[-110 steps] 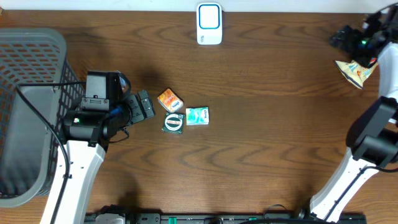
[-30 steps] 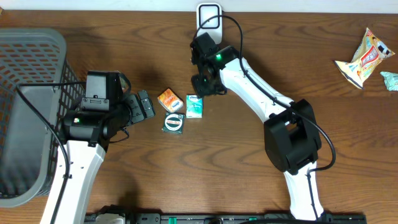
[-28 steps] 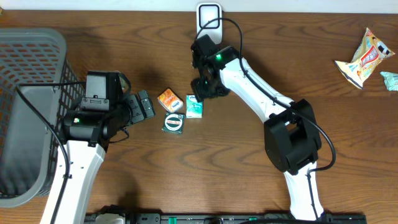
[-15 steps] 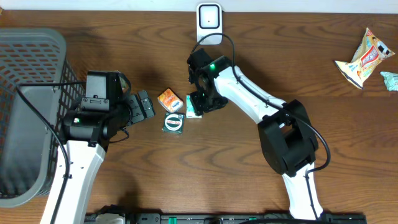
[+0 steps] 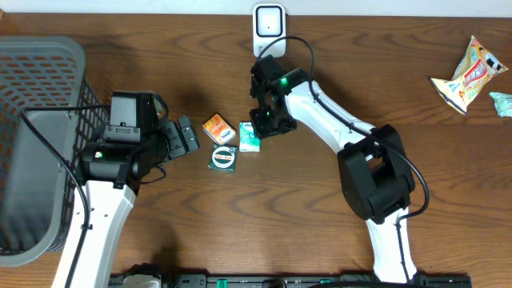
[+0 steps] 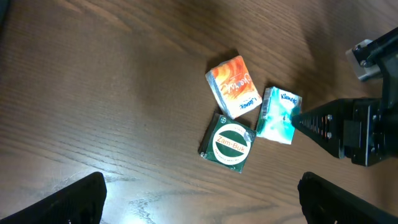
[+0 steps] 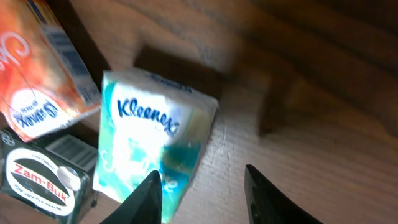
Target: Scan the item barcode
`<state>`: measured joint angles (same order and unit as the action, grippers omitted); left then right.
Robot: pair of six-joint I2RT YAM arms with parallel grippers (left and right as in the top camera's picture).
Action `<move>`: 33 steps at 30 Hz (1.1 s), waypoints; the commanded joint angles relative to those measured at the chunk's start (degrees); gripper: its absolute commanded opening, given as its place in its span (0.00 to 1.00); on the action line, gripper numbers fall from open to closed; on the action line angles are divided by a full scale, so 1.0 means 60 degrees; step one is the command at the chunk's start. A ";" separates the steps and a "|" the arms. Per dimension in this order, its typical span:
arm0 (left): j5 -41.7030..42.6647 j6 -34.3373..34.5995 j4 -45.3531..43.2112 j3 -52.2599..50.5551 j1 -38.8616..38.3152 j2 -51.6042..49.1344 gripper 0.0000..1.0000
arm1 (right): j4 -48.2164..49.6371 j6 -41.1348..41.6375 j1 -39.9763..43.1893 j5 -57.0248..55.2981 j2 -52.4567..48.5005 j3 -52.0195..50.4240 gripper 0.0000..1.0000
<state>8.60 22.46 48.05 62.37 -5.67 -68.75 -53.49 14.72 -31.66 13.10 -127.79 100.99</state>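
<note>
A teal Kleenex pack (image 5: 250, 137) (image 7: 149, 143) lies mid-table beside an orange pack (image 5: 218, 128) (image 6: 233, 87) and a green Zam-Buk tin (image 5: 223, 158) (image 6: 229, 143). My right gripper (image 5: 260, 128) (image 7: 200, 173) is low at the Kleenex pack's right edge. Its jaws are apart, the left finger lies against the pack, and bare wood shows between them. To the left of the three items, my left gripper (image 5: 186, 136) (image 6: 202, 180) stands wide open, holding nothing. The white scanner (image 5: 270, 30) stands at the table's back edge.
A grey mesh basket (image 5: 40, 120) fills the left side behind the left arm. A yellow snack bag (image 5: 464, 76) and a small teal packet (image 5: 500, 102) lie at the far right.
My right arm swung in from the far right and came down at the Kleenex pack, its jaws narrowing. The pack shifted slightly up and left. The left arm stayed still.
</note>
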 commanded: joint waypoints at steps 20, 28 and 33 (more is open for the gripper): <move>-0.0124 -0.0025 0.0025 0.0084 0.0058 -0.0018 0.98 | 0.1632 0.0809 0.0025 0.1140 0.0211 -0.1854 0.01; -0.0120 -0.0025 0.0022 0.0084 0.0058 -0.0018 0.98 | 0.1497 -0.0630 0.0911 0.2772 0.1679 -0.1825 0.01; -0.0120 -0.0025 0.0022 0.0084 0.0058 -0.0018 0.98 | 0.1370 -0.1639 0.1825 0.3585 0.2732 -0.1825 0.01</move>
<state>8.62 22.46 48.05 62.37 -5.67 -68.75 -44.97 11.09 -23.90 29.17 -116.86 89.54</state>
